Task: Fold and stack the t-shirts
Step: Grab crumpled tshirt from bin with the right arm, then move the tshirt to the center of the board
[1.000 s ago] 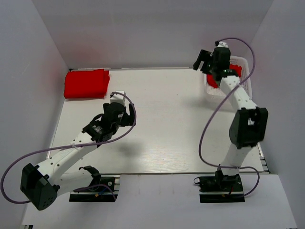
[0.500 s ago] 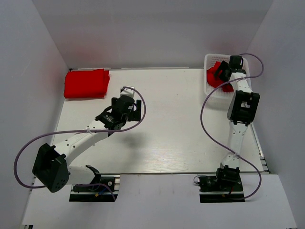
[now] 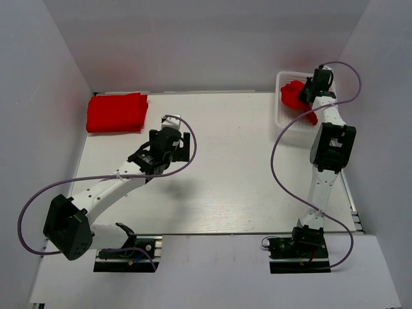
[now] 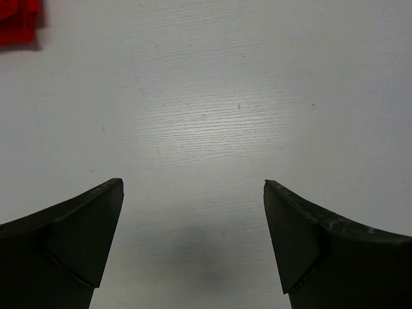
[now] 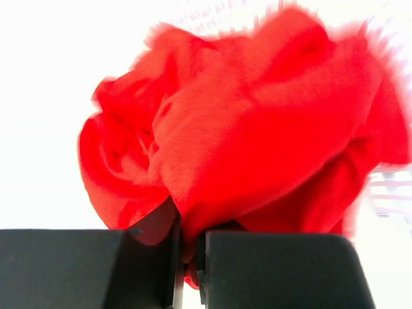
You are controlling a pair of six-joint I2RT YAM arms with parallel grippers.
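Note:
A crumpled red t-shirt [image 3: 294,95] bulges out of the white mesh basket [image 3: 283,120] at the back right. My right gripper [image 3: 309,96] is shut on a fold of it; in the right wrist view the red t-shirt [image 5: 257,148] fills the frame above the gripper [image 5: 190,257], with cloth pinched in the narrow gap. A folded red t-shirt [image 3: 117,112] lies at the back left, its corner [image 4: 18,20] showing in the left wrist view. My left gripper [image 3: 172,143] hovers open over bare table in the middle left, its gripper [image 4: 193,187] holding nothing.
White walls close in the table at the back and both sides. The table [image 3: 225,167] surface is pale wood grain. Purple cables loop from both arms. The right arm stands tall along the right edge, partly covering the basket.
The right gripper has closed on the red t-shirt in the basket and the cloth has lifted a little. The left arm has moved only a little.

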